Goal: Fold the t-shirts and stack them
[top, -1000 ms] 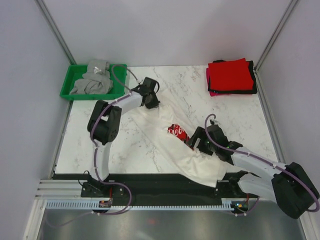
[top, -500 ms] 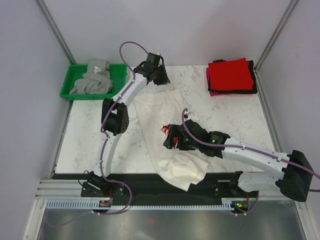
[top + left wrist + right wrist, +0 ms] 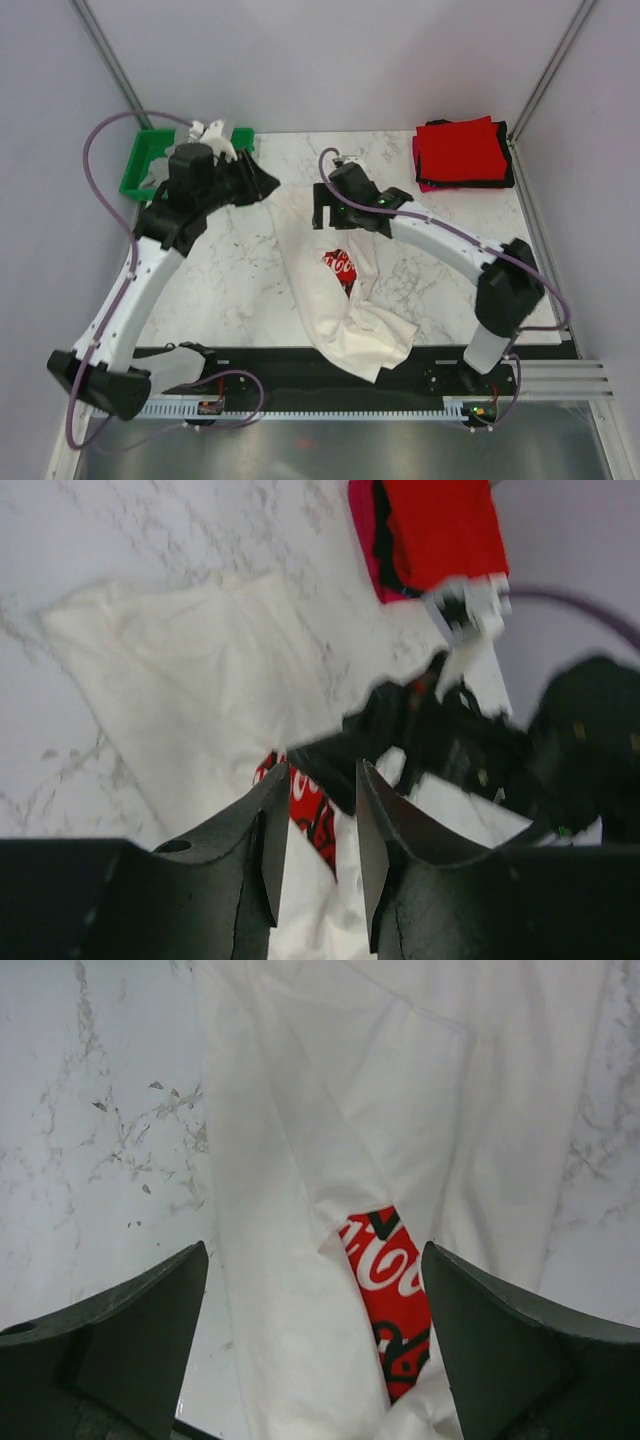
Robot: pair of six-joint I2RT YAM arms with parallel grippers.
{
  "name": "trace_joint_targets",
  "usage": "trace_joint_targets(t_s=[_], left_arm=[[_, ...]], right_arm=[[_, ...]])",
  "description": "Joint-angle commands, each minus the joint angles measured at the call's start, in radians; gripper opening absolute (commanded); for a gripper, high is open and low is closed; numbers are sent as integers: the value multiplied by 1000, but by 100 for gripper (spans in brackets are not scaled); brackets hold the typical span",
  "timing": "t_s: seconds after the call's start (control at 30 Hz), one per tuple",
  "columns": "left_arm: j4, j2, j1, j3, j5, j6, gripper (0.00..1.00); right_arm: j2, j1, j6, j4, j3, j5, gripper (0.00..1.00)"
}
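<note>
The white t-shirt [image 3: 350, 310] with its red Coca-Cola print [image 3: 338, 268] lies crumpled lengthwise in the middle of the table, its near end hanging over the front edge. My right gripper [image 3: 345, 225] hovers open over the shirt's far end. In the right wrist view the wide-open fingers [image 3: 150, 1330] flank the print [image 3: 390, 1300], touching nothing. My left gripper [image 3: 265, 185] is raised to the shirt's left, jaws parted and empty. The left wrist view looks past its fingers [image 3: 270, 840] at the shirt [image 3: 200, 670]. A folded stack of t-shirts [image 3: 462, 150], red on top, sits far right.
A green tray [image 3: 132, 172] stands at the far left corner, largely hidden by my raised left arm. Bare marble [image 3: 230, 270] lies left of the shirt and more [image 3: 450, 280] right of it. Grey walls enclose the table.
The left gripper has let go of the shirt's far end, opened partway and swung up and to the left. The right gripper has moved from the shirt's middle to its far end.
</note>
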Motion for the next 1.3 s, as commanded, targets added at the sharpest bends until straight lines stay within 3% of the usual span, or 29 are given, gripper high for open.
trace_joint_targets(t_s=[0.0,0.1,0.27,0.53,0.73,0.87,1.07,1.27], left_arm=[[-17,-121,-8,-300,-16,21,40],[-29,-292,-8,-433,-13,22,40],[-123,-462,-6,-504,-62,51,40],[-145,-554,-8,-611,-119,101,40],[-171,-568,-6,-631,-124,88,40],[-162,-562,-8,-650,-122,84,40],[-128,-558,-8,-668,-84,102,40],[-112,-553,-6,-677,-82,90,40]], right_arm=[[209,8,-130,-19,181,-118,95],[387,2,-127,-88,330,-53,95],[611,-58,-104,-131,487,-60,93],[902,-161,-97,-127,681,-109,93],[1165,-294,13,-102,1046,-123,93],[1192,-352,131,83,1058,-122,93],[1156,-363,246,174,967,-7,93],[1058,-362,170,226,938,-163,98]])
